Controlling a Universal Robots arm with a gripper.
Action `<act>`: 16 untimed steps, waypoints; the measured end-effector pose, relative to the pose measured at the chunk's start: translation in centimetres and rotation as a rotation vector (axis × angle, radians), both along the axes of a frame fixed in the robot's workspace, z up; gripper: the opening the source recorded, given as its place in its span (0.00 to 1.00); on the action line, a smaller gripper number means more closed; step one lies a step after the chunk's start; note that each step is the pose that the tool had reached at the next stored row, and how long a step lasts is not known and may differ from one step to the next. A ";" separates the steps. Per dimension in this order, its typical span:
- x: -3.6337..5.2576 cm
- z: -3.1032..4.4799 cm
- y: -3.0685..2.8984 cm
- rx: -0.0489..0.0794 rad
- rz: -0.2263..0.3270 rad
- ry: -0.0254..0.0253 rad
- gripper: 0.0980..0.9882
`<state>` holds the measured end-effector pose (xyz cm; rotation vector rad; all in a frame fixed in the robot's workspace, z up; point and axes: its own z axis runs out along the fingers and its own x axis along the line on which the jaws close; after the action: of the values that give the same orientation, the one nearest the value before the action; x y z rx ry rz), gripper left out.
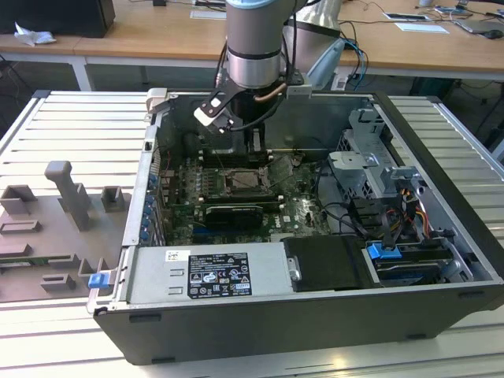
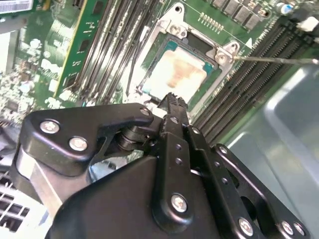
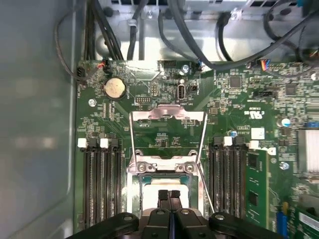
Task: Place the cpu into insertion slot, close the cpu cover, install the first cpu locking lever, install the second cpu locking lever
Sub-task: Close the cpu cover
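Arm (image 1: 253,47): reaches down into the open case (image 1: 236,335), over the board (image 1: 303,209).
Slot (image 1: 243,182): on the board, just below the arm's end.
Fixtures (image 1: 67,193): grey, on the bench (image 1: 79,126), at the exterior view's left of the case.

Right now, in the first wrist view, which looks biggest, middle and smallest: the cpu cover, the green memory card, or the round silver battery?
1. The cpu cover, flipped open, looks largest.
2. The green memory card, long and narrow.
3. The round silver battery, clearly smallest.
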<state>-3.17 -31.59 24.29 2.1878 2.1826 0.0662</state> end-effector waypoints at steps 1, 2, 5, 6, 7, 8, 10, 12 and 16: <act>0.00 0.67 0.00 0.000 0.000 0.0000 0.01; 0.00 1.13 0.00 0.000 0.000 -0.0001 0.01; 0.42 1.51 0.00 0.000 0.000 0.0004 0.01; 1.32 1.51 0.01 0.000 0.000 0.0013 0.01; 1.85 1.52 0.02 0.000 0.000 0.0017 0.01; 2.23 1.52 0.03 0.000 0.000 0.0018 0.01; 3.45 1.52 0.03 0.000 0.000 0.0027 0.01; 4.36 1.52 0.03 0.000 0.000 0.0047 0.01; 5.66 1.48 0.03 0.000 0.003 0.0068 0.01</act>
<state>2.49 -31.56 25.77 2.1876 2.1898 0.0589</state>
